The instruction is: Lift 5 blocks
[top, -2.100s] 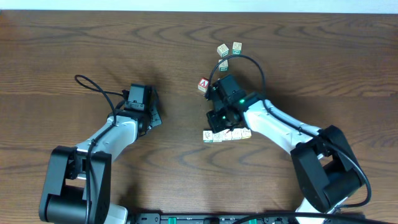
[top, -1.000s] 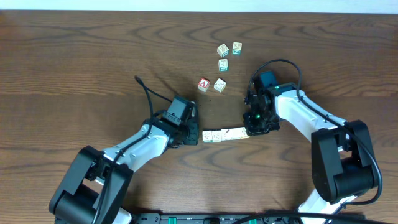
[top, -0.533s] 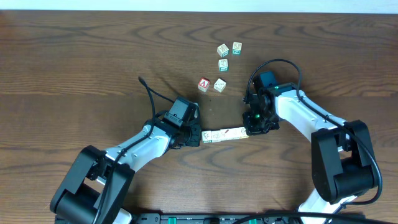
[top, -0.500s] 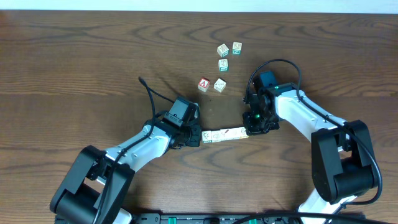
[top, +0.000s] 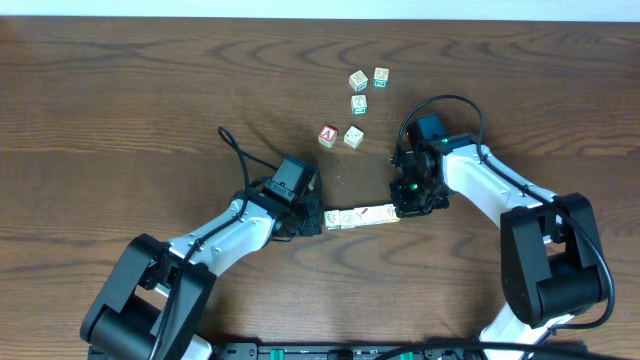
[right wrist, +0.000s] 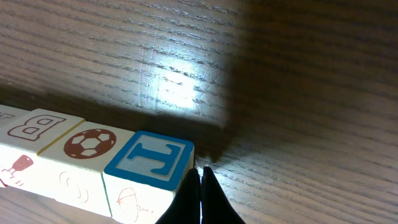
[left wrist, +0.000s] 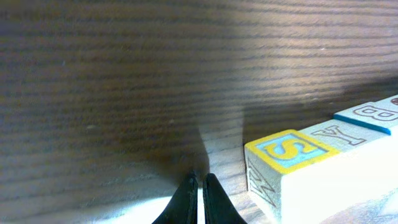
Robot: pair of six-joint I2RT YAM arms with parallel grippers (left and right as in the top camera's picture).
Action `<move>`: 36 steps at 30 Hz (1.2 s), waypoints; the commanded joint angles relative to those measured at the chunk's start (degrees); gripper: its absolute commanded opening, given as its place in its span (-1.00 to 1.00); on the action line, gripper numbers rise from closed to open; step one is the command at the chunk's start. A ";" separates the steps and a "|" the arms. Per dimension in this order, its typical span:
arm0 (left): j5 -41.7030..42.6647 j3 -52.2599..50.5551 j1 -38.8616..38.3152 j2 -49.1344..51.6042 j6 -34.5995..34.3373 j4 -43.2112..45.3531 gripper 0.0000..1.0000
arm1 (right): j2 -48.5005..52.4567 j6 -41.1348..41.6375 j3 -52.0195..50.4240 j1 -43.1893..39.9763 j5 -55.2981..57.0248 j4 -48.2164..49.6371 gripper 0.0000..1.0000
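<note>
**Overhead view.** Both arms reach inward with elbows bent outward, low over the dark wood-grain worktop (top: 120, 90). The left hand (top: 317, 218) and the right hand (top: 400, 208), both clenched and empty, stand at opposite ends of a row of five small pale wooden alphabet blocks (top: 362, 215) lying flat between them. Beyond the hands, well apart from the row, lie four loose pale cubes (top: 359, 104) and a cube with a red "A" face (top: 328, 136).

**Left wrist view.** The left hand (left wrist: 199, 182) has its fingers pressed together on nothing. Just to its right sits the end block with a yellow "S" on blue in a yellow frame (left wrist: 289, 149). A strip of wood shows between them, and contact cannot be told. Bare wood lies ahead and to the left.

**Right wrist view.** The right hand (right wrist: 200, 177) is clenched, tips at the near corner of the end block with a blue-framed "T" (right wrist: 152, 158) on its left. Bare wood lies ahead and to the right.
</note>
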 commanded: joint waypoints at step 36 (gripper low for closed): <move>-2.27 4.04 -7.41 0.57 -7.48 -0.81 -0.85 | 0.26 4.00 -0.33 4.87 -5.09 1.09 -0.97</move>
